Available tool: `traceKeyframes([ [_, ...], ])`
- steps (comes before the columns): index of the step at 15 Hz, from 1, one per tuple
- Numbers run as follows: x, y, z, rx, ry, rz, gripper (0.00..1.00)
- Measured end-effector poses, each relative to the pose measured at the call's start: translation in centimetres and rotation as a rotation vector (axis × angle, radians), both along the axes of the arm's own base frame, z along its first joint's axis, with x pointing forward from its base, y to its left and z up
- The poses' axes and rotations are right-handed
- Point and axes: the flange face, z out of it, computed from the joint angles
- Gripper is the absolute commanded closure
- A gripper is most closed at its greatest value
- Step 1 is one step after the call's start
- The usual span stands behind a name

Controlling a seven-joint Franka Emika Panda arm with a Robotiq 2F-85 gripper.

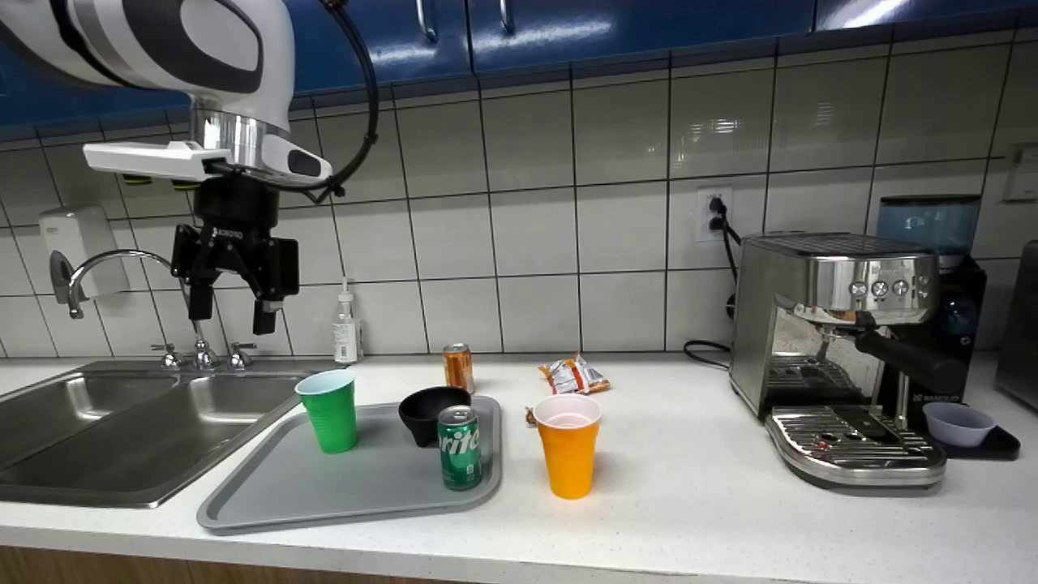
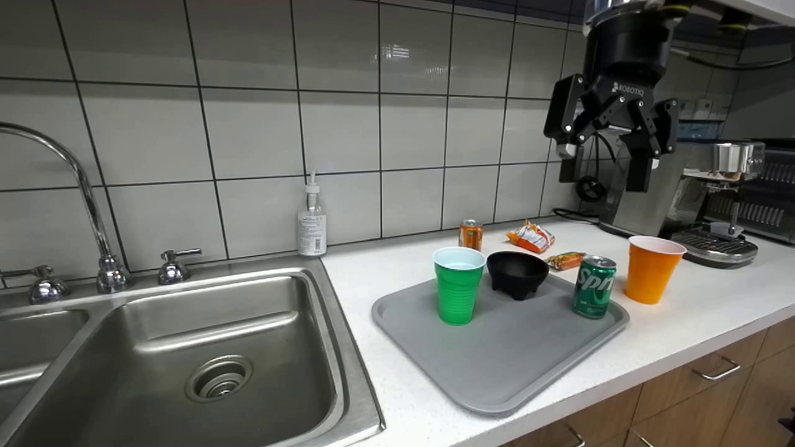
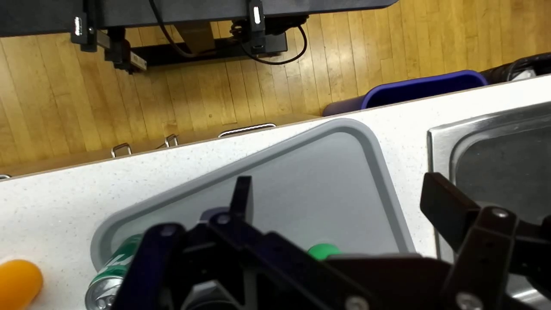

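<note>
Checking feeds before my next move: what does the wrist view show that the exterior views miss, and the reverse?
Only the wrist view shows the wood floor and the blue-purple bin.

Only the exterior views, both of them, show the soap bottle, orange can and coffee machine.

All share the open gripper, tray, green cup, Sprite can, orange cup and sink.

The green cup (image 2: 458, 292) looks like smooth plastic. The tray (image 2: 484, 372) is dull plastic. The sink (image 2: 350, 366) and the green can (image 2: 594, 288) near the tray's corner are shiny metal.
</note>
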Motion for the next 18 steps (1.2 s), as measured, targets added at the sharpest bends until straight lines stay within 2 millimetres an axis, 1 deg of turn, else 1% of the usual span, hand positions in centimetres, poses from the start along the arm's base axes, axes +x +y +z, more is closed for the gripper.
traceKeyframes([
  [4, 0.1, 0.4, -0.4, -0.009, 0.002, 0.012, 0.0],
  [8, 0.4, 1.3, -1.0, -0.029, -0.012, 0.038, 0.0],
  [12, 1.1, 2.6, -2.0, -0.05, -0.039, 0.067, 0.0],
  [18, 2.4, 4.9, -4.1, -0.078, -0.095, 0.087, 0.0],
])
